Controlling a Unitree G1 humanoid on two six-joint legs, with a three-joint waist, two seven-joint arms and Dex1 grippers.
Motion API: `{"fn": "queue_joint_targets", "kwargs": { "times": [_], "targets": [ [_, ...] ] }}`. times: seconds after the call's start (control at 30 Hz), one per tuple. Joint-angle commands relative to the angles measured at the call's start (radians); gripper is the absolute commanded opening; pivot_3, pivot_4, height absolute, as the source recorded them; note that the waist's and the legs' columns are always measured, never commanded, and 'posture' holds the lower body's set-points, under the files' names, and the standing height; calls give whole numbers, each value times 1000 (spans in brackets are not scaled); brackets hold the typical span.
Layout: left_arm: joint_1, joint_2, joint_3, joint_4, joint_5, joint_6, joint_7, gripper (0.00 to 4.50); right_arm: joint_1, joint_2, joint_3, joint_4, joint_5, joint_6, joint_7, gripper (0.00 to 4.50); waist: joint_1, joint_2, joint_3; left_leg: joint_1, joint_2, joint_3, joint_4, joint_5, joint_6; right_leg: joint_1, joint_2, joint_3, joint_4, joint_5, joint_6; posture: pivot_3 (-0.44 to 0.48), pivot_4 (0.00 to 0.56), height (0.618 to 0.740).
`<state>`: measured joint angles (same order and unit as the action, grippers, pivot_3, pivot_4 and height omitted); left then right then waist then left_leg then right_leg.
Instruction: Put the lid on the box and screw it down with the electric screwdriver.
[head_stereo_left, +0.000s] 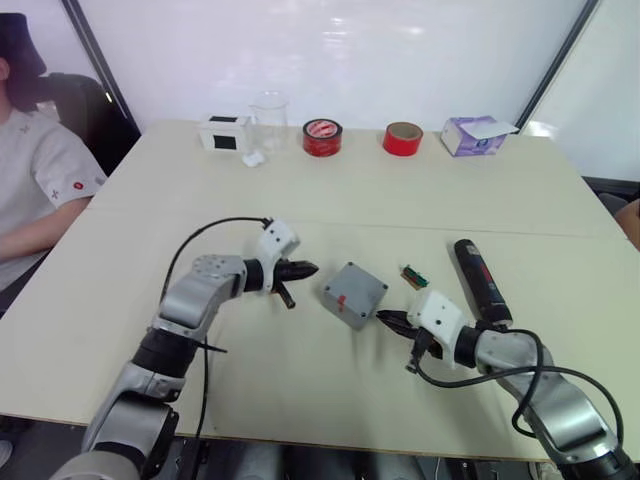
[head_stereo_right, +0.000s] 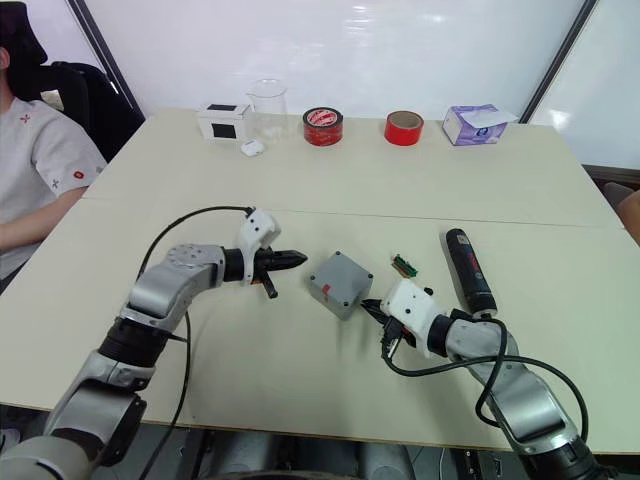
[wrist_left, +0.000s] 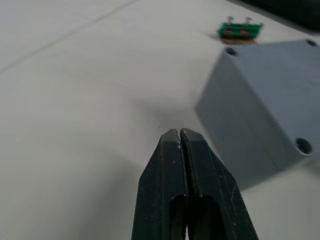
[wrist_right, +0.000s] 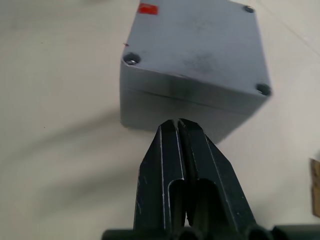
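Two tools: left tool (head_stereo_left: 300, 270) and right tool (head_stereo_left: 392, 321), both pinched together, empty.
Lid (wrist_right: 200, 42): seated on box (head_stereo_left: 353, 294).
Electric screwdriver (head_stereo_left: 482, 280): lies lengthwise on tabletop (head_stereo_left: 420, 200), just beside right tool.

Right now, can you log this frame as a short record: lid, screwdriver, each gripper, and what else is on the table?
lid: seated on the box, red mark at one edge
electric screwdriver: lying on the table, untouched
left gripper: shut, empty, beside the box
right gripper: shut, empty, near the box
green circuit board: between box and screwdriver
far edge: two red tape rolls, tissue box
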<state>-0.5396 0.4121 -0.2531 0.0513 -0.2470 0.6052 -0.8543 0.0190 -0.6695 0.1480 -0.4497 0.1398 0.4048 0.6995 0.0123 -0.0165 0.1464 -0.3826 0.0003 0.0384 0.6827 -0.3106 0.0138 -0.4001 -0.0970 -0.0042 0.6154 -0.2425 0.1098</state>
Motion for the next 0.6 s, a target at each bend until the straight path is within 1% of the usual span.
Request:
{"fn": "queue_joint_targets", "kwargs": {
  "times": [0.03, 0.13, 0.43, 0.6],
  "targets": [
    [25, 6, -26, -84, 3, -13, -22, 0, -28, 1, -4, -35, 1, 34, -2, 41, 0, 0, 0, -1, 0, 0, 0, 0, 0, -1, 0, 0, 0, 0, 0, 0, 150, 740],
    [49, 7, -36, -135, -19, 21, -39, 0, -51, 15, 13, -21, -13, 45, -13, 41, -1, 0, 0, -6, 0, 0, 1, 1, -1, -6, 0, 0, 1, 1, 0, 0, 150, 740],
    [101, 23, -75, -272, -51, 111, -69, 0, -82, 46, 37, 21, -40, 39, -26, 41, -1, 0, 0, -6, -1, 0, 1, 1, -1, -6, 0, 0, 0, 1, 0, 0, 150, 740],
    [114, 22, -73, -296, -53, 138, -65, 0, -85, 51, 39, 24, -48, 41, -24, 41, -1, 0, 0, -6, -1, 0, 1, 1, -1, -6, 0, 0, 0, 0, 0, 0, 150, 740]
  ]
}}
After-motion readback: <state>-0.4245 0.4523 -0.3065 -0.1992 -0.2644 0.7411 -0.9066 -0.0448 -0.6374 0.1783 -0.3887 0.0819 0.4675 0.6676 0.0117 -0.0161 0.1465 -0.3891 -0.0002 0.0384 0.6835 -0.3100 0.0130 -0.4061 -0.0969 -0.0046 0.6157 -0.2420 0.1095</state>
